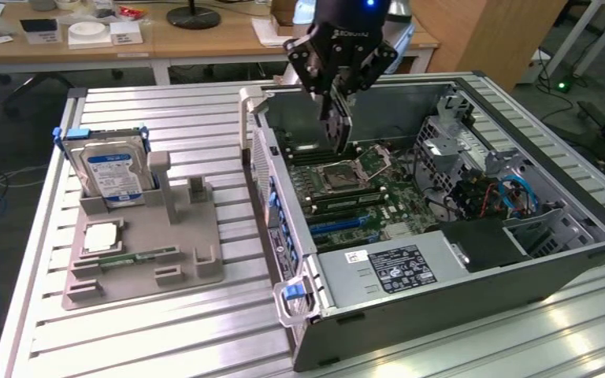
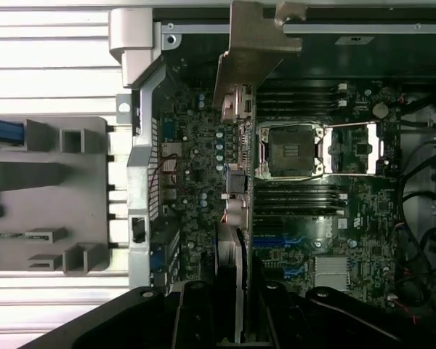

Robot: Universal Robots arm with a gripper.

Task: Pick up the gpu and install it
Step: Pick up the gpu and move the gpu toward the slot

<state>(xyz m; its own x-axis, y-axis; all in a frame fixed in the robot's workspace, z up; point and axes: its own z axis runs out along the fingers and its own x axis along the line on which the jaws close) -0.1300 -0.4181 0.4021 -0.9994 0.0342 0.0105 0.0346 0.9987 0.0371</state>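
The black arm hangs straight down at the exterior view's upper centre, its gripper over the open grey steel computer case on the slatted aluminium table. Its fingers are clamped on the gpu, a thin dark card held on edge above the green motherboard. At centre left, a grey plastic tray holds an upright silver hard drive with blue-white label. The wrist view adds the card's pale metal bracket beside the square processor socket.
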